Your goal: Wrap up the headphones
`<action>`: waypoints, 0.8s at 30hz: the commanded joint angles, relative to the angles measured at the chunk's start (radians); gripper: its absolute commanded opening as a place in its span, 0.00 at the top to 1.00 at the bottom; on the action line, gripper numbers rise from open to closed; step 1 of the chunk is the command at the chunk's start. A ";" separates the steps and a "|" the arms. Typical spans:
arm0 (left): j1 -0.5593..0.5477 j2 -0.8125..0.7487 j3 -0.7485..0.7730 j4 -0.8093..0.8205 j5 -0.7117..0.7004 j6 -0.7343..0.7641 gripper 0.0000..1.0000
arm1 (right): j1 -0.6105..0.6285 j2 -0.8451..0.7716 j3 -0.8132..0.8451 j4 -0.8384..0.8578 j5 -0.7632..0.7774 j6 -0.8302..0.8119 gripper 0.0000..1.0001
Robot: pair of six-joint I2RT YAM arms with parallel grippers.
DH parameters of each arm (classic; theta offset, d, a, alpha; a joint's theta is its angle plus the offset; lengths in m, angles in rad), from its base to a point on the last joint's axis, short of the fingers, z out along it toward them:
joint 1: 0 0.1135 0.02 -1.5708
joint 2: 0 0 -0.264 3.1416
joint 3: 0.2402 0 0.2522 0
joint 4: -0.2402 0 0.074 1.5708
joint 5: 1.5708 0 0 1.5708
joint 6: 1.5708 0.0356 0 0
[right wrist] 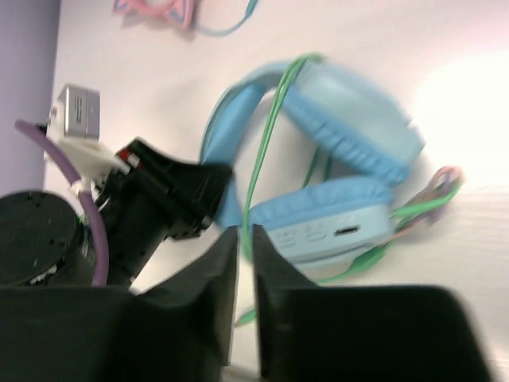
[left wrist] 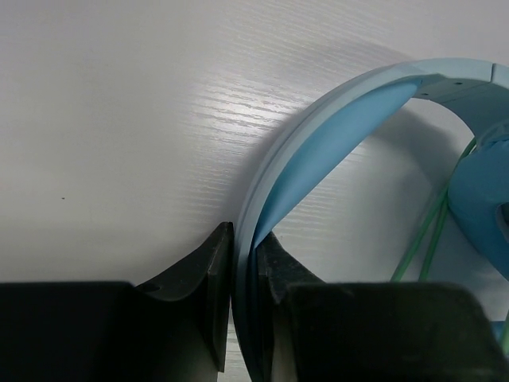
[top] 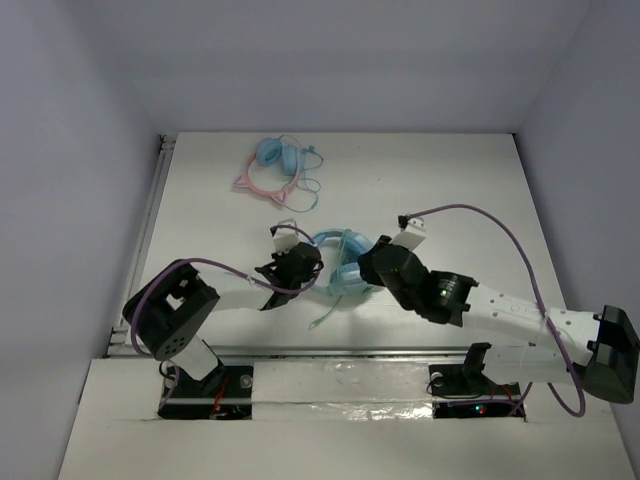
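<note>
The light-blue headphones (top: 343,268) lie on the white table between my two grippers, cups folded together (right wrist: 358,119). My left gripper (top: 305,262) is shut on the blue headband (left wrist: 334,135), which passes between its jaws (left wrist: 245,239). My right gripper (top: 368,262) hovers just right of the cups. Its jaws (right wrist: 245,235) are nearly closed above the pale green cable (right wrist: 266,151), which runs up over the headband and cup. More cable strands hang beside a cup in the left wrist view (left wrist: 421,239). A loose cable end (top: 325,318) trails toward the near edge.
A smaller blue pair with a pink cat-ear headband (top: 278,165) lies at the far middle-left of the table, also at the top of the right wrist view (right wrist: 155,9). The left gripper (right wrist: 171,195) shows close beside my right jaws. Grey walls surround the table.
</note>
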 commanded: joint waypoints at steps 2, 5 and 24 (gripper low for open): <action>-0.002 -0.046 0.052 0.019 0.065 0.018 0.84 | -0.019 -0.047 0.085 -0.099 0.184 -0.120 0.86; -0.002 -0.116 0.066 0.003 0.079 0.043 0.58 | -0.019 -0.118 0.097 -0.075 0.201 -0.177 0.81; 0.008 -0.909 0.126 -0.209 0.088 0.185 0.01 | -0.019 -0.592 0.096 -0.042 0.380 -0.459 0.00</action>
